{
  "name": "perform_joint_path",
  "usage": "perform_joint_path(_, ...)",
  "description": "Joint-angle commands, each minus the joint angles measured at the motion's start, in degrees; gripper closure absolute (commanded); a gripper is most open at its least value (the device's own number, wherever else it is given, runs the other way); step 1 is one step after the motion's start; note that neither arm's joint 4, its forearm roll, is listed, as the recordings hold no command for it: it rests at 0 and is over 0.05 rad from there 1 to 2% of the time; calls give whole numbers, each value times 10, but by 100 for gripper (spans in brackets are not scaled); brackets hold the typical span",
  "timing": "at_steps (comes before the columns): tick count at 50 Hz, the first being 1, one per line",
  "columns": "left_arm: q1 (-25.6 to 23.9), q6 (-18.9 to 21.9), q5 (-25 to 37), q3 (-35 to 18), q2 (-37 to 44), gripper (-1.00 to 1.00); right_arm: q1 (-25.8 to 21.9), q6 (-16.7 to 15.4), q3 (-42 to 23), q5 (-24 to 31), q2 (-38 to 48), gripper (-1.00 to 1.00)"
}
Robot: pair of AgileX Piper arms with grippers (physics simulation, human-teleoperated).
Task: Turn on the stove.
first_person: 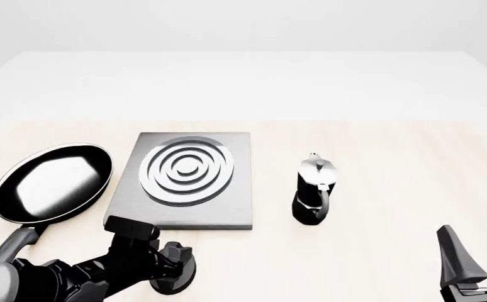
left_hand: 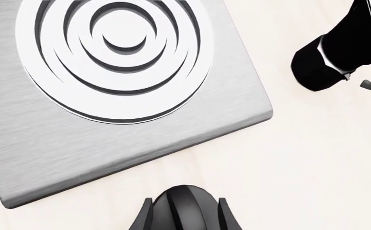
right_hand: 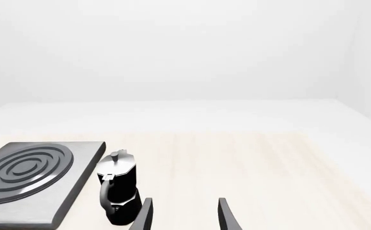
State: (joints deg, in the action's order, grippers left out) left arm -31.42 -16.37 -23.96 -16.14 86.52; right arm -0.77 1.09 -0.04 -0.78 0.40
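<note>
a simulated left gripper (first_person: 176, 272) is sitting low at the bottom left of the front view, its two fingers bracketing the small black knob (left_hand: 189, 209), which is showing at the bottom centre of the left wrist view with a finger tip (left_hand: 145, 211) on either side of its domed, ridged top; whether the pads are pressing it or merely flanking it cannot be told. the knob is lying on the pale table (first_person: 378, 157) just in front of the stove (first_person: 226, 214), apart from the slab's near edge. the stove is occupying the left-centre of the front view as a flat, square, brushed dark-grey plate with rounded corners, carrying bright silver concentric rings (first_person: 186, 172) that are stepping inward to a small centre disc. by its look the slab is rigid and heavy and is not asking to be lifted; the knob is likely hard, smooth and a little slippery, so the ridge across its top is probably the best place to pinch before twisting. the right gripper (first_person: 477, 255) is idling at the lower right, jaws spread and holding nothing. the frying pan (first_person: 55, 182) is resting at far left, the moka pot (first_person: 315, 189) standing right of the stove.
</note>
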Motion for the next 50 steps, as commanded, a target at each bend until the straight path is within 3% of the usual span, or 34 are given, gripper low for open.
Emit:
perform_joint_path(1,6,3,-9,-2,14,-100,0,0,0,0,0,-100)
perform_joint_path(27,97,18,27,-10,-43,-100,-4,-4,0,-5,11,-100)
perform_joint_path(50,112,21,33,0,-59,-100,-4,-6,0,-3,6,-100)
